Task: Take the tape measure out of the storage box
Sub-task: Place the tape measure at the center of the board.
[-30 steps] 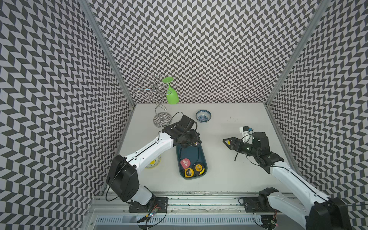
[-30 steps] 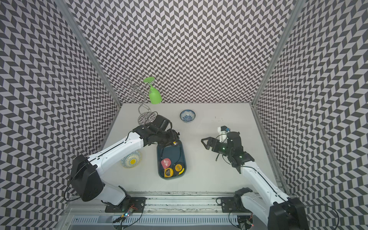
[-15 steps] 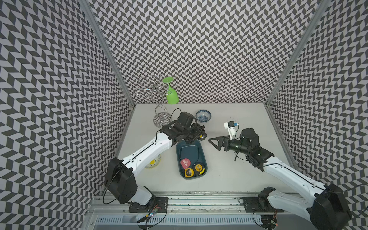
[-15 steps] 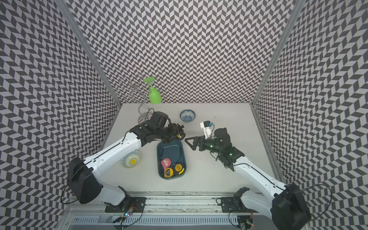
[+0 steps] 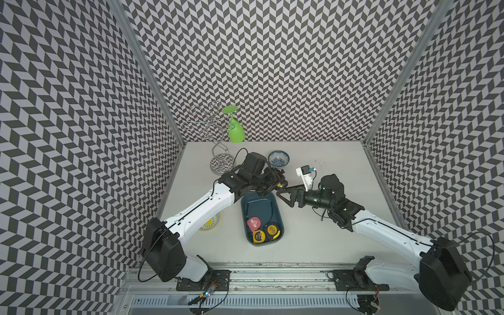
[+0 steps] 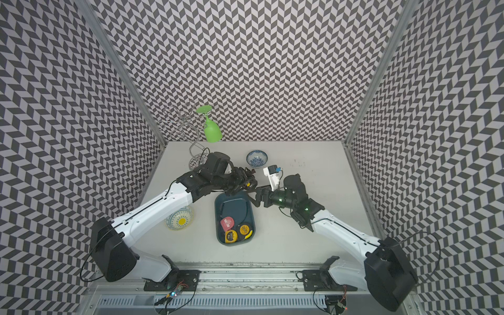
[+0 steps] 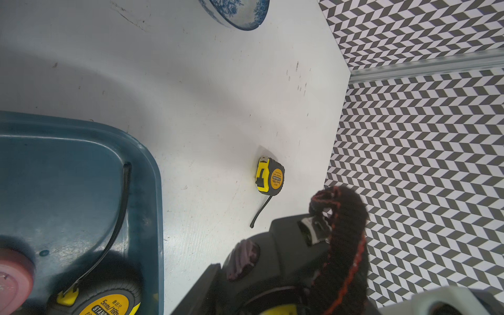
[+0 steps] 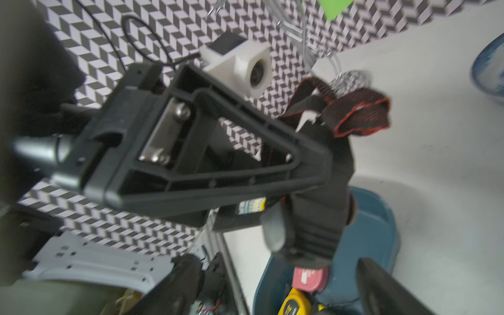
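Currently left arm stretches high over the table from 7 o'clock, and the left gripper hangs over the 12 o'clock end of the box. Its cloth-covered fingers pinch a tape, which is lifted clear of the box floor. Right arm reaches in from 4 o'clock, wrist level. The right gripper is nose to nose with the left one at the box's 1 o'clock corner, fingers spread; contact with the tape can't be made out.

Two yellow tapes and a red case sit at the box's 6 o'clock end. A loose tape stands on edge on the table outside the box, strap trailing. Blue bowl at 12 o'clock of the box. Yellow bowl at 9, partly under the left arm. Wire rack with a hung green glass at 11.

Table is plain off-white, scuffed. Chevron walls on three sides.
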Available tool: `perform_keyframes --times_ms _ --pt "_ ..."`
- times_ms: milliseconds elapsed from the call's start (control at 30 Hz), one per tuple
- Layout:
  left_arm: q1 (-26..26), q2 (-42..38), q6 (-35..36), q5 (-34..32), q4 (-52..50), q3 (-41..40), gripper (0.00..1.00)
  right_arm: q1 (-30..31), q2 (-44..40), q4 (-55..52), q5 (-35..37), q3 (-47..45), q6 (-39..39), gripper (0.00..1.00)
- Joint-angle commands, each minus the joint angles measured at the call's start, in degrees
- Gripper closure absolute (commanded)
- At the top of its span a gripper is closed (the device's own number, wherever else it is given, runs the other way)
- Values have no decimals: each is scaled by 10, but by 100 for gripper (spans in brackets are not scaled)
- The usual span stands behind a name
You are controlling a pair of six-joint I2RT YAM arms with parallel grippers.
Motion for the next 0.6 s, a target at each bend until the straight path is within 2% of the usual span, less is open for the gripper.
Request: perform_keyframes --times_ms 0,367,567 --pt "-3 -23 -4 15 33 12 100 3 9 47 82 18 13 32" --pt "-4 -20 -8 33 55 3 100 4 25 86 84 10 28 55" --pt "-6 -16 -9 38 62 1 100 3 24 88 84 11 29 81"
